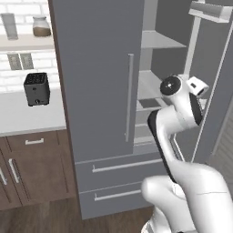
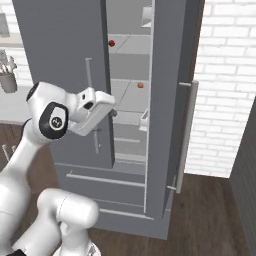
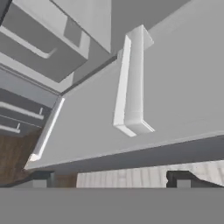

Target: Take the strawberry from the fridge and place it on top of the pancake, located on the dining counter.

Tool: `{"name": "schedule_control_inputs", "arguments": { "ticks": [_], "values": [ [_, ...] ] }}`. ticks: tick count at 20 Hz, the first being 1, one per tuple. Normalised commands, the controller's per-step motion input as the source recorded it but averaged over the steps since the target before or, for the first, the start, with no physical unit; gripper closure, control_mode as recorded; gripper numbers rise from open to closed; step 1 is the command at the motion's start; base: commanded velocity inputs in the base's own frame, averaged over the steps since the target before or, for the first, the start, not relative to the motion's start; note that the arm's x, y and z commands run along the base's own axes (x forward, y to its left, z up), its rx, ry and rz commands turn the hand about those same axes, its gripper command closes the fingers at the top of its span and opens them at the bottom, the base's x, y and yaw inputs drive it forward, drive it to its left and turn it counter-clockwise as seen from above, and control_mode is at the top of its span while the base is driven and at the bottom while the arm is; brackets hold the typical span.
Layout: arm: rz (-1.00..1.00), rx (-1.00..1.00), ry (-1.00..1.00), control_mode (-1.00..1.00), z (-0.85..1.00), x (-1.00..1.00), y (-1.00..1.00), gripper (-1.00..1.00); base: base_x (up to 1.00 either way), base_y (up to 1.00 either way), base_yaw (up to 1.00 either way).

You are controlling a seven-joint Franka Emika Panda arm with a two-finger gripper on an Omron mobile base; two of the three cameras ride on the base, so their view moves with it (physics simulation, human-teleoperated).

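Now at the fridge (image 2: 65,50), right door swung open, end effector (image 3: 111,178) spread wide and holding nothing
Strawberry (image 2: 111,43) sits on an upper fridge shelf, well above the hand; a small orange item (image 2: 140,85) lies one shelf lower; black toaster (image 1: 36,88) on the side counter (image 1: 27,116), left of the fridge

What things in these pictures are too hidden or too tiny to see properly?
- Tiny red strawberry, right base view: too small for detail.
- Small orange round thing on a lower shelf: too small to name.
- Grey double-door fridge, left base view: the white arm hides part of its shelves.
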Motion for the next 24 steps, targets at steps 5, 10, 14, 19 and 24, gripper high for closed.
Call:
{"name": "schedule_control_inputs", "arguments": {
  "ticks": [5,10,14,19,24],
  "values": [
    [0.0,-0.1,0.3,-1.0,-0.15,0.6,-0.47,-1.0,0.0,0.0,0.0],
    [-0.07,0.0,0.0,-1.0,-0.31,0.06,-0.65,-1.0,0.0,0.0,0.0],
    [-0.06,0.0,0.0,-1.0,-0.38,0.01,-0.57,-1.0,0.0,0.0,0.0],
    [-0.06,0.0,0.0,-1.0,-0.31,0.04,-0.61,-1.0,0.0,0.0,0.0],
    [-0.05,0.0,0.0,-1.0,-0.16,0.09,-0.61,-1.0,0.0,0.0,0.0]
  ]
}}
